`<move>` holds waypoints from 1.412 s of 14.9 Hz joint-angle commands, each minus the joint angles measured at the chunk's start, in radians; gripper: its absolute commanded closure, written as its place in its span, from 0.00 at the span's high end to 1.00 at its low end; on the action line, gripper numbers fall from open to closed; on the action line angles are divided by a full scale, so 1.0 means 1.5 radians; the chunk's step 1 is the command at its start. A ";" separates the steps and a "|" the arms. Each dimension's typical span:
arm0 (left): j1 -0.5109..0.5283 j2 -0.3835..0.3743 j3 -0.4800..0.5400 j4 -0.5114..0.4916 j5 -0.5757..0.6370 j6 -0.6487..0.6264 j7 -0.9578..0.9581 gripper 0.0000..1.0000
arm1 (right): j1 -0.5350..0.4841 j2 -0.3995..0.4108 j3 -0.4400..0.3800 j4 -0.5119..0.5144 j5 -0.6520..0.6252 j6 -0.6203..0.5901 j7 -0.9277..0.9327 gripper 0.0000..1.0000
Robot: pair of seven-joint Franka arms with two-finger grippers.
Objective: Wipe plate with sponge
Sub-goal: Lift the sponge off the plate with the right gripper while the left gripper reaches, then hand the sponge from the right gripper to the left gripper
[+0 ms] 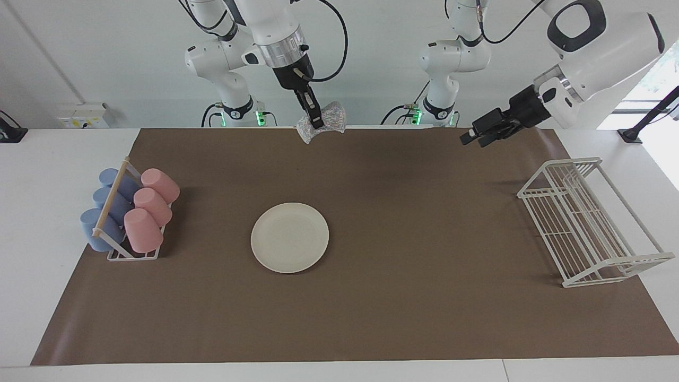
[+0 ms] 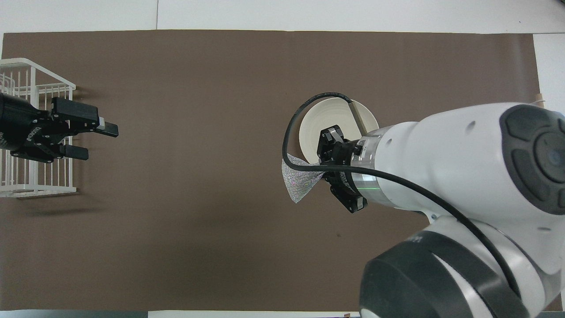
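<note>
The cream-white plate [image 1: 289,237] lies flat on the brown mat. In the overhead view the plate [image 2: 324,119] is partly covered by the right arm. My right gripper [image 1: 314,121] is shut on the glittery silver sponge [image 1: 329,116] and holds it high in the air, well clear of the plate. In the overhead view the right gripper [image 2: 320,167] and the hanging sponge [image 2: 300,179] sit over the mat at the plate's edge. My left gripper [image 1: 469,139] is open and empty, raised over the mat beside the wire rack; it also shows in the overhead view [image 2: 95,139].
A cup rack with pink and blue cups [image 1: 127,212] stands at the right arm's end of the mat. A white wire rack [image 1: 589,223] stands at the left arm's end; it also shows in the overhead view [image 2: 31,132]. The brown mat [image 1: 424,265] covers the table.
</note>
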 commanded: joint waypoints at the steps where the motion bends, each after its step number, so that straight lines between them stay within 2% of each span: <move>1: -0.055 -0.110 0.004 -0.182 -0.143 0.131 -0.013 1.00 | -0.002 0.004 0.015 0.009 -0.014 -0.008 0.044 0.00; 5: -0.146 -0.136 0.004 -0.233 -0.318 0.234 -0.010 1.00 | -0.002 0.004 0.018 0.006 -0.014 -0.005 0.047 0.00; 8: -0.238 -0.148 0.004 -0.254 -0.403 0.336 0.025 1.00 | -0.003 0.004 0.018 0.006 -0.014 -0.005 0.046 0.00; 11: -0.284 -0.140 0.004 -0.261 -0.446 0.348 0.138 1.00 | -0.003 0.004 0.017 0.006 -0.015 -0.006 0.046 0.00; 15: -0.333 -0.126 0.004 -0.256 -0.480 0.369 0.163 1.00 | -0.004 0.004 0.017 0.006 -0.015 -0.006 0.046 0.00; 18: -0.338 -0.094 0.005 -0.235 -0.499 0.393 0.171 0.95 | -0.004 0.004 0.017 0.006 -0.015 -0.006 0.046 0.00; 19: -0.339 -0.092 0.005 -0.232 -0.500 0.394 0.171 0.89 | -0.004 0.004 0.017 0.006 -0.015 -0.005 0.045 0.00; 20: -0.341 -0.092 0.004 -0.232 -0.501 0.396 0.171 0.79 | -0.004 0.004 0.017 0.006 -0.015 -0.006 0.045 0.00; 21: -0.341 -0.091 0.004 -0.232 -0.502 0.399 0.171 0.57 | -0.004 0.004 0.017 0.006 -0.015 -0.005 0.045 0.00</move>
